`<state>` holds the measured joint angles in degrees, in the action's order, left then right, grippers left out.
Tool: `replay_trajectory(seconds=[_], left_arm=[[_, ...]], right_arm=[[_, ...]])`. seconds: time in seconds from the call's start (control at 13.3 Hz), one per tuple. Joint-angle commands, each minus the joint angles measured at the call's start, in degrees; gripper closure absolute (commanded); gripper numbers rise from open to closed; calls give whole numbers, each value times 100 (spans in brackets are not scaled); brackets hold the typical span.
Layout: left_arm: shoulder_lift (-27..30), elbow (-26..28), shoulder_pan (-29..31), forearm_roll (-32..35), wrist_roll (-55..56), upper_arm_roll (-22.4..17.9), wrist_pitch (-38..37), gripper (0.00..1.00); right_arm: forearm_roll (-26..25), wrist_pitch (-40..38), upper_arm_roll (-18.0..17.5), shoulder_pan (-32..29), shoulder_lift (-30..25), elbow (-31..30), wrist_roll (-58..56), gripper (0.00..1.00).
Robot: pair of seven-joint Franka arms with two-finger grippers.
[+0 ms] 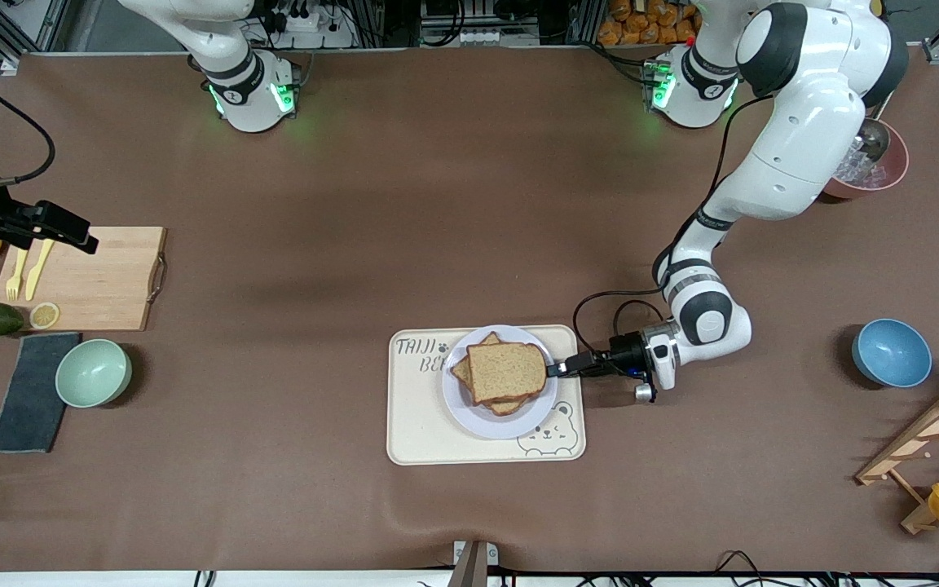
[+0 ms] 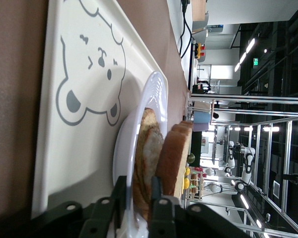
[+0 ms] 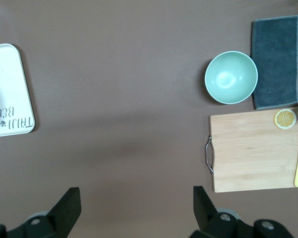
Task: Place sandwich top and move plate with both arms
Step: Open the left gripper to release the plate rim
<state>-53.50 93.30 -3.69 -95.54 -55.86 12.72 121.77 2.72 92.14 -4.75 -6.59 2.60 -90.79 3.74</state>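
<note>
Sandwich top [image 1: 507,370] lies on the stack on the plate [image 1: 469,411], on the bear-printed tray [image 1: 421,424] near the table's [image 1: 469,212] front-camera edge, midway along the brown mat. Left gripper [image 1: 557,369] is level with the stack at the plate's rim, fingers [image 2: 161,198] slightly parted around the slices' edge. Right gripper [image 1: 82,237] waits wide open above the cutting board [image 1: 103,281]. Lower fillings are hidden; shelving crowds the room beside the bases
</note>
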Motion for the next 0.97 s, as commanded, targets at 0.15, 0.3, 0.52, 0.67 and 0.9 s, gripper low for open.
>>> replay_trajectory(seconds=[0.15, 0.3, 0.52, 0.67, 0.9], left_arm=[[-11, -92, -10, 431, 146, -147, -21, 0], [24, -92, -1, 422, 181, -147, -21, 0], [181, -66, 35, 579, 584, -147, -21, 0], [427, -22, 35, 816, 1127, -147, -21, 0], [726, 39, 35, 1046, 1752, -139, -48, 0]], right_arm=[[-17, -3, -9, 0, 4, 8, 21, 0], [-17, -3, -9, -9, 13, 8, 13, 0], [-17, 6, -9, -9, 4, 8, 13, 0], [-17, -3, -9, -9, 13, 8, 13, 0], [-17, -3, -9, -17, 13, 8, 12, 0]])
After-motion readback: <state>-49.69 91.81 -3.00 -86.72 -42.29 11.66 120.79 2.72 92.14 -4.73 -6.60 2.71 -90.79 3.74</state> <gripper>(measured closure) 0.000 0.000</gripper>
